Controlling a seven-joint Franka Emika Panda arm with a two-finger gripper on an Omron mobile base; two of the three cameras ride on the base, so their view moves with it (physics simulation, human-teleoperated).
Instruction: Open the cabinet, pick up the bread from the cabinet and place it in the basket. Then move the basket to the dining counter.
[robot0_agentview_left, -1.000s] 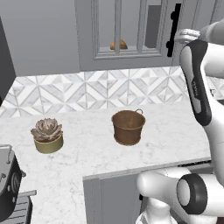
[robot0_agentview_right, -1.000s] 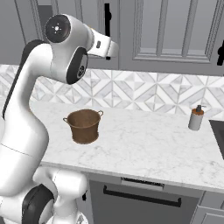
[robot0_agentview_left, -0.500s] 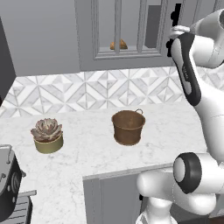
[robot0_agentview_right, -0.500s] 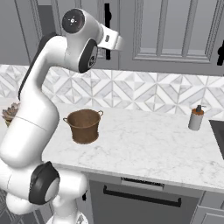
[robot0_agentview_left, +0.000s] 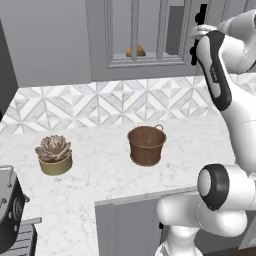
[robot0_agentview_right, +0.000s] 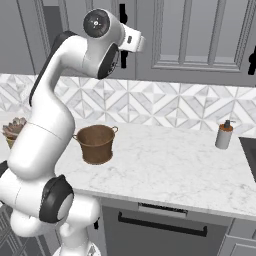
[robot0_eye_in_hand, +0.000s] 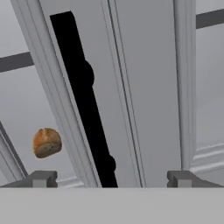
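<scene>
Facing the cabinet (robot0_eye_in_hand: 144, 87), the gripper (robot0_eye_in_hand: 111, 178) is seen with jaws spread wide, nothing held — the black bar handle (robot0_eye_in_hand: 85, 105) lies between them, just ahead. Bread (robot0_eye_in_hand: 47, 142) sits behind glass, left of the fingertips.

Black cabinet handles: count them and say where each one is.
2, perhaps more out of frame: one handle between the open gripper's fingertips on the glass-door cabinet; another handle far right.
</scene>
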